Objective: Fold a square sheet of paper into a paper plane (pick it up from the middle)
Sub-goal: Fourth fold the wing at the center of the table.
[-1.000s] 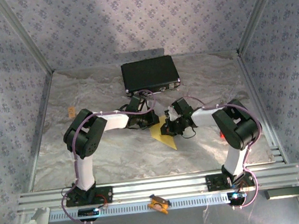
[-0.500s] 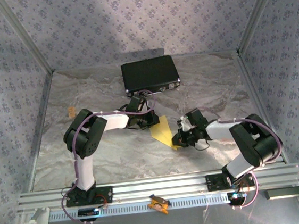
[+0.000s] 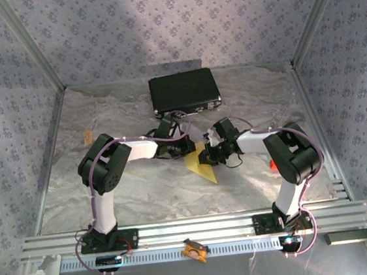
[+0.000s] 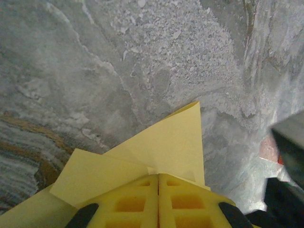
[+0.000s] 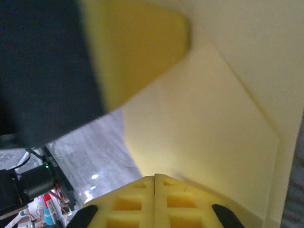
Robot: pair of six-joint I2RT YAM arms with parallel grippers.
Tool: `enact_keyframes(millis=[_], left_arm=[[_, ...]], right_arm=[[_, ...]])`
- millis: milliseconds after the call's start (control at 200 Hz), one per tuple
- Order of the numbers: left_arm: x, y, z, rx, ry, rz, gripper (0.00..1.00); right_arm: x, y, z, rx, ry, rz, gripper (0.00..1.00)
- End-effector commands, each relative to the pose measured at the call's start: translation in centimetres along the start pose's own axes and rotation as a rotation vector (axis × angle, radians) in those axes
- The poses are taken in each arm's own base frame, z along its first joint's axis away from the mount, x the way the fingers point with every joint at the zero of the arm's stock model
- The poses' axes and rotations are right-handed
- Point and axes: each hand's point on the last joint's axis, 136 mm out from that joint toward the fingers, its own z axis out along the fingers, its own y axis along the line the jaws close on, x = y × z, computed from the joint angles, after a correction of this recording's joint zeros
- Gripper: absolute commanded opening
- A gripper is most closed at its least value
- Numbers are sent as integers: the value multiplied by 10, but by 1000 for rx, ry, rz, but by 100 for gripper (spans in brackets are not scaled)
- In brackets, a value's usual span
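The yellow sheet of paper lies on the table between the two arms, folded into a pointed wedge much like a paper plane, its tip toward the near edge. My left gripper is shut, and its tips rest on the paper's far end. In the left wrist view, overlapping flaps of the paper spread out just ahead of the left gripper. My right gripper is also shut, its tips against the paper from the right side. In the right wrist view, the right gripper meets the paper at close range.
A black rectangular case lies at the back of the table. A small red object sits by the right arm. An orange clip rests on the front rail. The left gripper's blurred finger looms close in the right wrist view.
The right gripper swung out to the right and toward the near edge half a second ago, then came back onto the paper beside the left gripper. The left arm has stayed put.
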Motion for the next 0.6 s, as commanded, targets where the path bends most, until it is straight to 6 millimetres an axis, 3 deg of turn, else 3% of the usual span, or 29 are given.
enact_keyframes(millis=[0, 595], left_arm=[[21, 48, 10, -135, 42, -55, 7], [16, 42, 6, -124, 28, -57, 7]], right_arm=[[12, -9, 6, 15, 34, 11, 4], [102, -56, -21, 49, -6, 133, 5]])
